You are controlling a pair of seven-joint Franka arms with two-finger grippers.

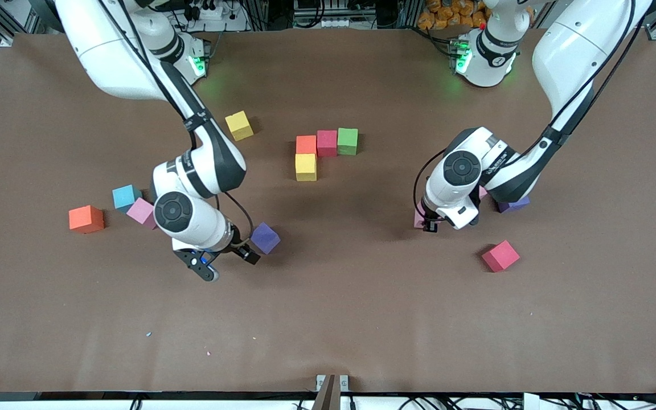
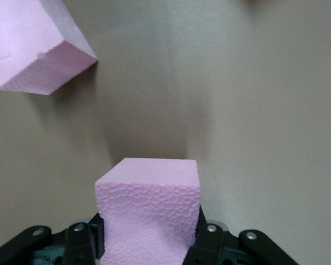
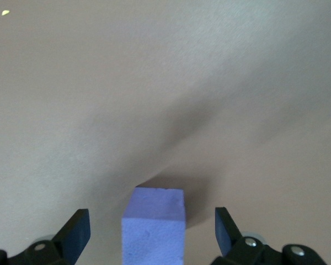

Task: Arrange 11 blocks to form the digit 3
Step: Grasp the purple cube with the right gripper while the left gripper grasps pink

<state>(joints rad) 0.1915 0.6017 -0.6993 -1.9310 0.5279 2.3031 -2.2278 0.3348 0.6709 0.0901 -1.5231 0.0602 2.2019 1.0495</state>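
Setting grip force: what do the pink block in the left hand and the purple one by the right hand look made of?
Pink block: likely matte foam; its face has a pebbled cell texture. Purple block: probably the same, dull with a fine grain.

You look down on a wide brown table (image 1: pixel 328 319) with a matte surface under even overhead light. Above its top edge you see metal framing, black cables (image 1: pixel 208 11) and an orange heap (image 1: pixel 453 14); green lamp glow tints the tabletop there.
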